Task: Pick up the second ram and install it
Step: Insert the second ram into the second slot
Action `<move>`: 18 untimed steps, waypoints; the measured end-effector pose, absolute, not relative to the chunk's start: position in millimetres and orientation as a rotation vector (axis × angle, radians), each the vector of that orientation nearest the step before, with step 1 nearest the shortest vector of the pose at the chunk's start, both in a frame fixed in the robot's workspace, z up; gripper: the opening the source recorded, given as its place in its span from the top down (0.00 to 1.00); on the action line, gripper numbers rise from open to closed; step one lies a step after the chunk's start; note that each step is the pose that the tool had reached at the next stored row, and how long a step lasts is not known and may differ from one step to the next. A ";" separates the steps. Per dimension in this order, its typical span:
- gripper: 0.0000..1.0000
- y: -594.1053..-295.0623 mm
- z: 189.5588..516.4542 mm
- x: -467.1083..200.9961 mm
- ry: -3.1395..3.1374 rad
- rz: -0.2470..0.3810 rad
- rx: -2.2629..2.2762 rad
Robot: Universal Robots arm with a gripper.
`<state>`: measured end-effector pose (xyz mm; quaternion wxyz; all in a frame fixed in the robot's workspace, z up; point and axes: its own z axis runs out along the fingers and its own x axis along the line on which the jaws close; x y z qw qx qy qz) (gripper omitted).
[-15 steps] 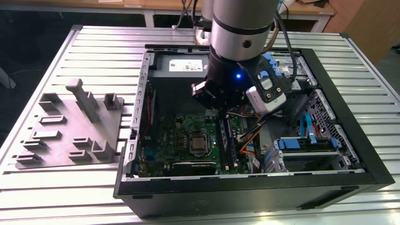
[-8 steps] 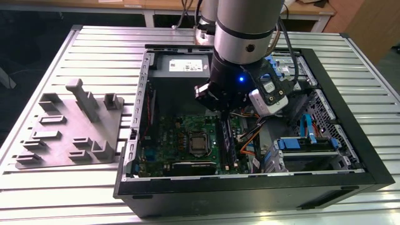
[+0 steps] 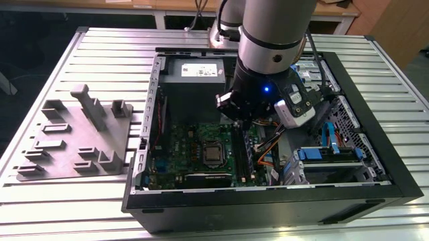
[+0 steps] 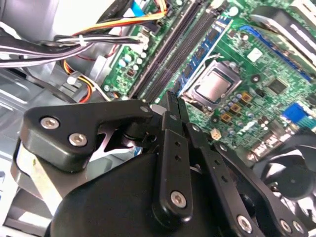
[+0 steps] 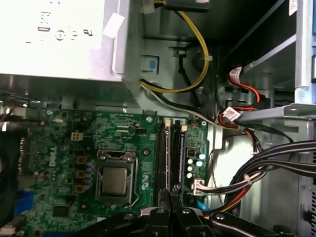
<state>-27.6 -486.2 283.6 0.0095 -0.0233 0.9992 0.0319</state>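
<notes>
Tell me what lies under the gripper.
Long memory slots on the motherboard lie beneath the shut gripper, beside the processor socket. The gripper hides their near end.

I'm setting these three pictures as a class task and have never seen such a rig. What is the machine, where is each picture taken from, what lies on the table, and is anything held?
The machine is a robot arm with a gripper at its end. The exterior view looks on from outside. Both wrist views come from cameras riding near the arm's wrist. On the slatted metal table lie an open computer case and, at the exterior view's left, a grey moulded holder. Inside the case sit a green motherboard and a grey power supply. The gripper hangs over the long black memory slots, fingers close together. Whether a memory stick sits between them cannot be made out.
</notes>
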 end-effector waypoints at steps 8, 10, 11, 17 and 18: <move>0.88 -486.5 274.0 -25.9 3.119 0.126 -0.072; 0.88 -486.5 271.0 -25.9 3.119 0.131 -0.071; 0.88 -486.5 269.2 -25.9 3.118 0.134 -0.071; 0.88 -486.5 260.4 -27.9 3.115 0.141 -0.072; 0.88 -486.5 259.3 -28.7 3.113 0.142 -0.072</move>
